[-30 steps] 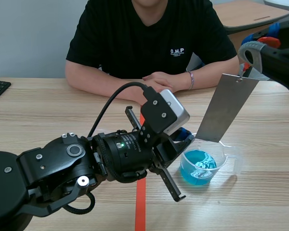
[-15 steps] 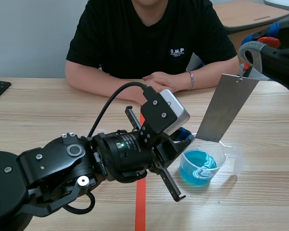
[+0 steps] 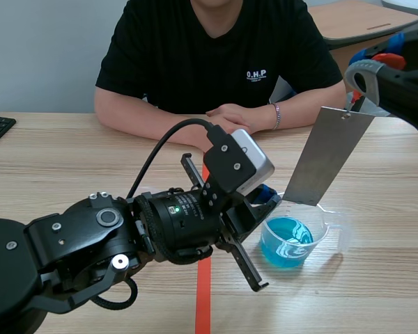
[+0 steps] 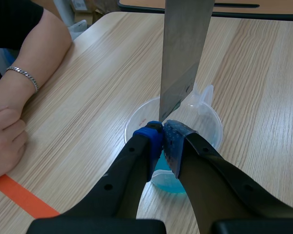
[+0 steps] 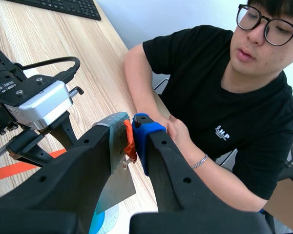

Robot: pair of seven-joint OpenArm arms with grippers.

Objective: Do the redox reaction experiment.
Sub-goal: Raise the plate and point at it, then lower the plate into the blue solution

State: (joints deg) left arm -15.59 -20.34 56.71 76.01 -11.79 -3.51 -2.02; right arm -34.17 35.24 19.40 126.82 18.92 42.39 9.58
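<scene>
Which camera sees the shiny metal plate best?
The scene view: the whole metal plate shows, hanging tilted. The left wrist view shows only its lower part; the right wrist view only its top, hanging from a red clip in the right jaws.

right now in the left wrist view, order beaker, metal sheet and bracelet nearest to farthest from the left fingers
1. beaker, just below the left fingers.
2. metal sheet, hanging just ahead, over the beaker.
3. bracelet, on the person's wrist, far aside.
</scene>
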